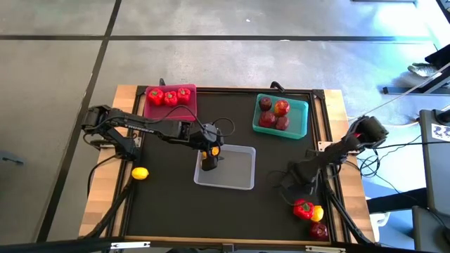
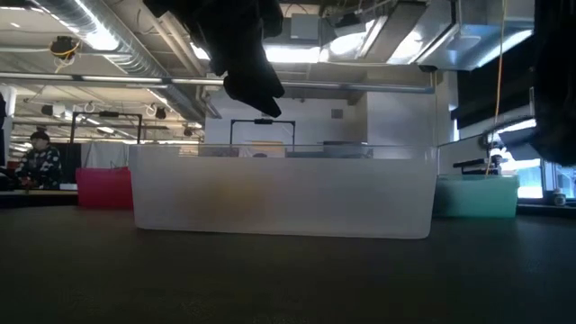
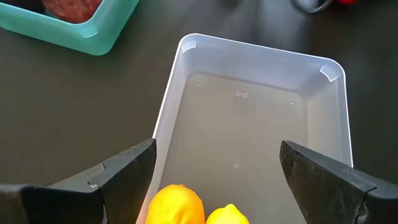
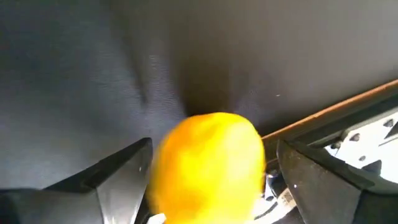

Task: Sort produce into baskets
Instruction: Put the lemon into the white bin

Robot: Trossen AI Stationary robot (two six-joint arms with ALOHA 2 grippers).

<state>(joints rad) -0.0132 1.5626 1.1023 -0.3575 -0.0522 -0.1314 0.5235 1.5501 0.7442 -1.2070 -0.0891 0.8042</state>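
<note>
My left gripper (image 1: 209, 160) is open above the left end of the translucent grey-white tray (image 1: 235, 172). Two yellow lemons (image 3: 177, 205) lie in that end, below and between its fingers (image 3: 214, 155). My right gripper (image 1: 299, 191) is open at the table's near right. Its fingers stand on either side of a yellow lemon (image 4: 208, 165) by the wooden table edge. Another lemon lies beside a red pepper (image 1: 304, 208) and a dark apple (image 1: 318, 230). The pink tray (image 1: 151, 109) holds three peppers. The teal tray (image 1: 301, 119) holds several apples. My right gripper has its open fingers (image 4: 118, 171) close on both sides of the lemon, coming from above. I cannot tell whether they touch it.
One more lemon (image 1: 140, 173) lies on the black mat near the table's left edge. The pink tray stands at the far left and the teal tray at the far right. The wooden table edge (image 4: 336, 115) runs just beside my right gripper.
</note>
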